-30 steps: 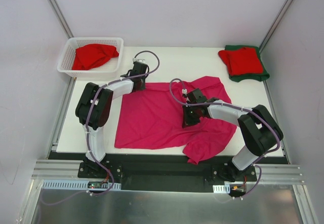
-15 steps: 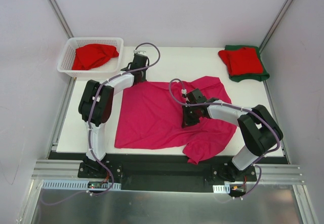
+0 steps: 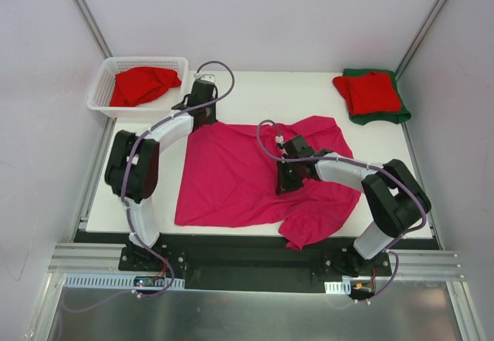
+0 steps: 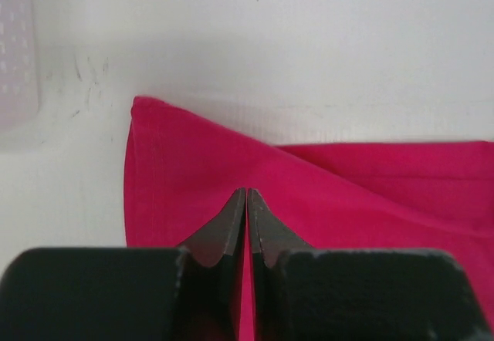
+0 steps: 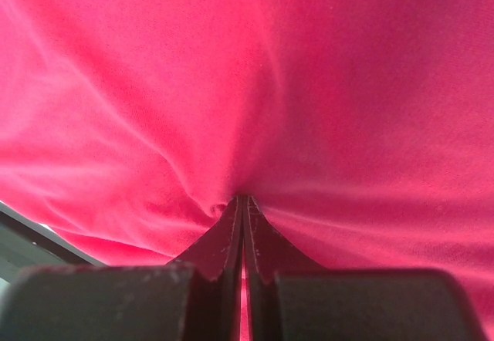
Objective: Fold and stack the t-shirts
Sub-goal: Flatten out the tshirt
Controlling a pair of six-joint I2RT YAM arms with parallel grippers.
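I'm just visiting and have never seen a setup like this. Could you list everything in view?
pink t-shirt: one, magenta-pink, spread over the middle of the table
loose red t-shirt: one, red, crumpled in the basket
folded red t-shirt: one, red, far right corner, on top of the green t-shirt
green t-shirt: one, dark green, folded at the far right corner
basket: one, white lattice, far left corner
table: one, white
left gripper: one, black, shut above the pink t-shirt near its far left corner
right gripper: one, black, shut on the pink t-shirt's right part
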